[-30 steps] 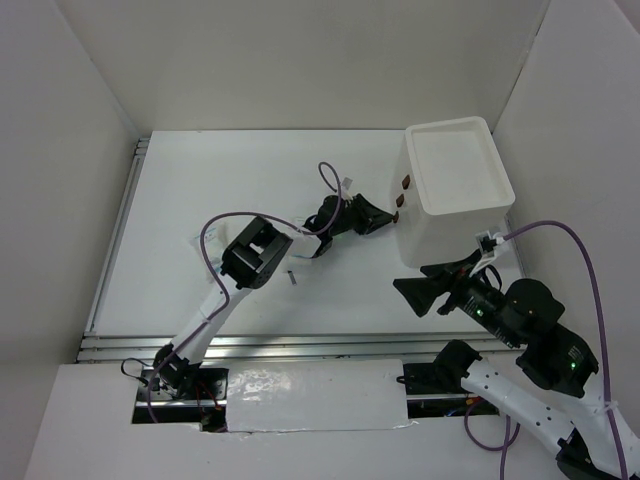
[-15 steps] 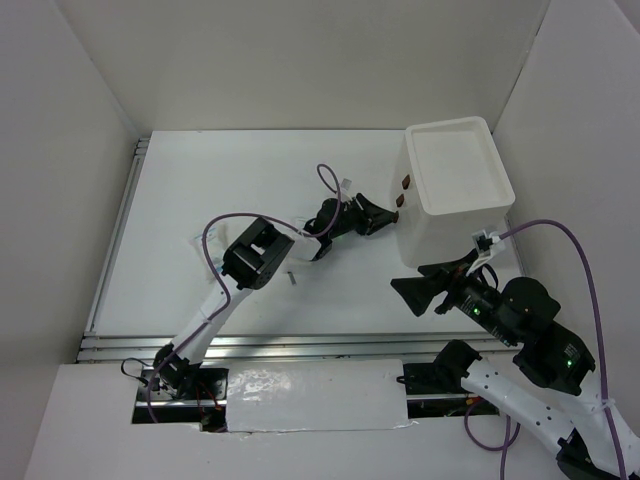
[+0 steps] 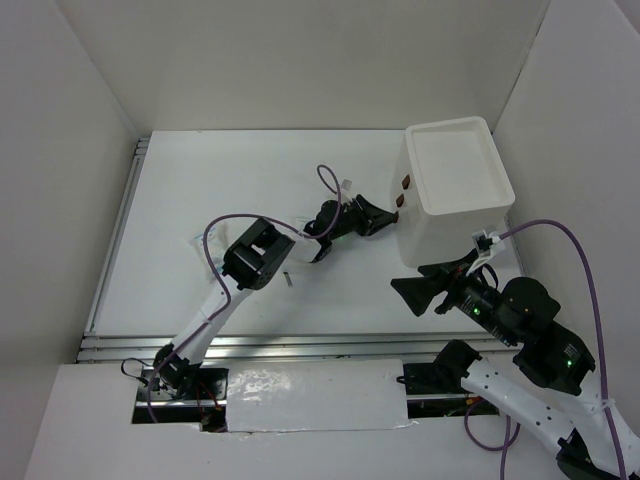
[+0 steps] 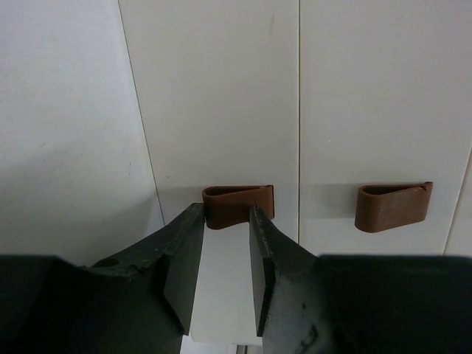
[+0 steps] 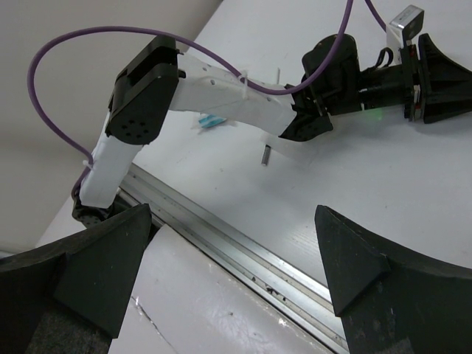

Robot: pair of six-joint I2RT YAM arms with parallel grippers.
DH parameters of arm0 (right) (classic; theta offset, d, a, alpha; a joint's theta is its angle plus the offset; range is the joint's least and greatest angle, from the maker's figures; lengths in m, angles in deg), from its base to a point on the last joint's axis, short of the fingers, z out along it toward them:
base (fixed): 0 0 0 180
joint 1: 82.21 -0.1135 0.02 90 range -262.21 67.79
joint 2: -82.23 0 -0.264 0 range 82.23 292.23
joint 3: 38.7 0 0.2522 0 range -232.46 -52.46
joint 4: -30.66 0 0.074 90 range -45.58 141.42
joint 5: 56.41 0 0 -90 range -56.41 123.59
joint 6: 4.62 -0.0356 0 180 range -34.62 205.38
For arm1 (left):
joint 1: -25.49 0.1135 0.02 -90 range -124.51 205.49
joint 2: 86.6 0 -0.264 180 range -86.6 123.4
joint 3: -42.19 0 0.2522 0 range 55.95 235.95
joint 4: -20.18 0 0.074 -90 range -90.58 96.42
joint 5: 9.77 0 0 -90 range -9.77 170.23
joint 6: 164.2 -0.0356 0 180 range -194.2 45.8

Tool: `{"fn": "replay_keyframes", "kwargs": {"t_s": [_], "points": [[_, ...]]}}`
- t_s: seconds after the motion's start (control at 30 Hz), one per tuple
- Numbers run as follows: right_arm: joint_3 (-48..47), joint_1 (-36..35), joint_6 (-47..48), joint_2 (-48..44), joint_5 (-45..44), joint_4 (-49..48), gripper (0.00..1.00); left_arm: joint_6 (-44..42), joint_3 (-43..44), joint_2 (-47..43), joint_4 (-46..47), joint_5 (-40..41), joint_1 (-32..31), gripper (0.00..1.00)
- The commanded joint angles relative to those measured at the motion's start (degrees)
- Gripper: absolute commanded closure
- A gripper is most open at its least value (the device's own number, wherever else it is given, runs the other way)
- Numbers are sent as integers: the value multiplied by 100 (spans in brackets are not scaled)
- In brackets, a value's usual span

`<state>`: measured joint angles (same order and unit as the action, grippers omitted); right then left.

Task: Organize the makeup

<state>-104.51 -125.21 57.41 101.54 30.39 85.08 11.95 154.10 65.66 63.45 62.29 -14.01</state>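
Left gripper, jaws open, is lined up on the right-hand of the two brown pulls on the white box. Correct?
No. The left wrist view shows the left gripper lined up on the left-hand brown pull, not the right-hand pull; jaws open, on the white box, as stated.

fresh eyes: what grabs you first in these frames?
The tall white drawer box at the table's far right dominates, with brown pull tabs on its front. The left gripper is open right in front of one tab, lined up with it, though whether they touch cannot be told. The right gripper hangs open and empty at the near right, and a blue-and-white packet lies by the left arm.
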Motion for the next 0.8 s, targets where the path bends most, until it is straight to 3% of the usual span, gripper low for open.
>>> {"fn": "replay_keyframes", "kwargs": {"t_s": [0.0,0.2,0.37,0.4,0.57,0.77], "points": [[37,-41,81,38,21,-270,0,16,169,-21,273,-52,-83,57],[37,-41,81,29,13,-261,0,-19,161,-57,343,-52,-84,72],[37,-41,81,29,13,-252,0,-98,99,-162,335,-9,-84,91],[29,-33,81,20,13,-252,0,-151,47,-232,308,-8,-84,100],[46,-41,72,20,13,-243,0,-318,-322,-671,133,62,-75,100],[28,-33,54,38,48,-278,0,-914,-980,-1655,-1114,368,4,100]]}}
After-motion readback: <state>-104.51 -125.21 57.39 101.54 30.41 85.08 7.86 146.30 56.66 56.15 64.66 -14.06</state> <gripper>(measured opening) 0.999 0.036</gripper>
